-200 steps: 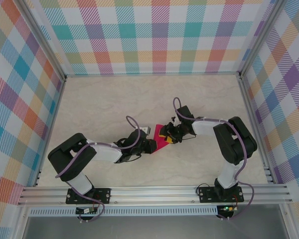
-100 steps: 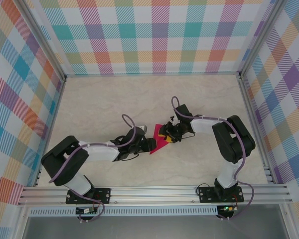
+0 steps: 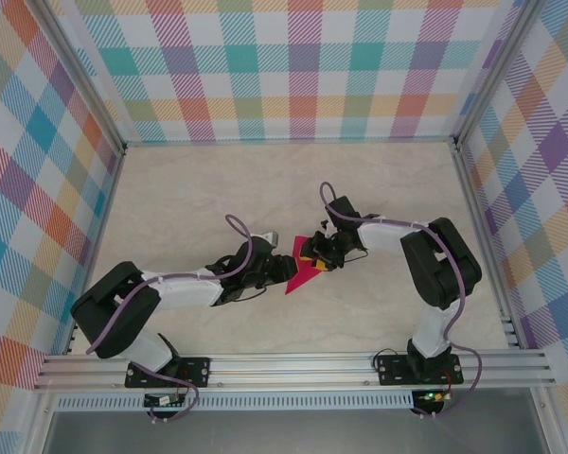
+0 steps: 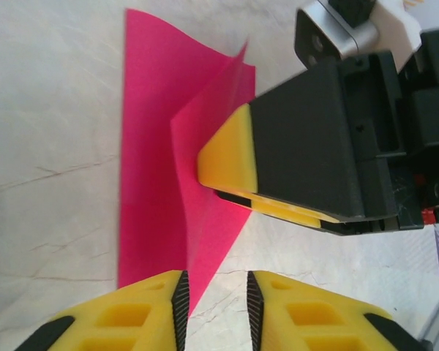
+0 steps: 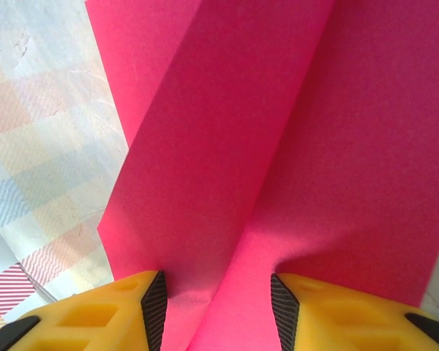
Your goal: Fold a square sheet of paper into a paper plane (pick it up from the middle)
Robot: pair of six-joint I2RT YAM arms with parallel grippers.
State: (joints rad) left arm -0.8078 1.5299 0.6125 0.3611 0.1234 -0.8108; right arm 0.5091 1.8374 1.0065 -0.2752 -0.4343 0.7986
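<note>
The magenta-pink paper point(image 3: 302, 272) lies mid-table as a partly folded, pointed shape, its tip toward the near edge. In the left wrist view one flap of the paper point(image 4: 150, 146) stands up along a crease, and a yellow finger point(image 4: 230, 157) of my right gripper rests against it. My left gripper point(image 4: 216, 296) is open, with the paper's tip beside its left pad and bare table in the gap. My right gripper point(image 5: 216, 307) is open and straddles the crease of the paper point(image 5: 278, 110). From above, the left gripper point(image 3: 280, 270) and right gripper point(image 3: 313, 256) flank the paper.
The marbled tabletop point(image 3: 199, 199) is ringed by checkered walls point(image 3: 293, 66) with metal frame posts. An aluminium rail point(image 3: 293, 364) carrying both arm bases runs along the near edge. Purple cables loop over both arms close to the paper.
My left gripper has risen a little, still at the paper's left edge. My right gripper has barely moved. More of the paper's pointed tip shows.
</note>
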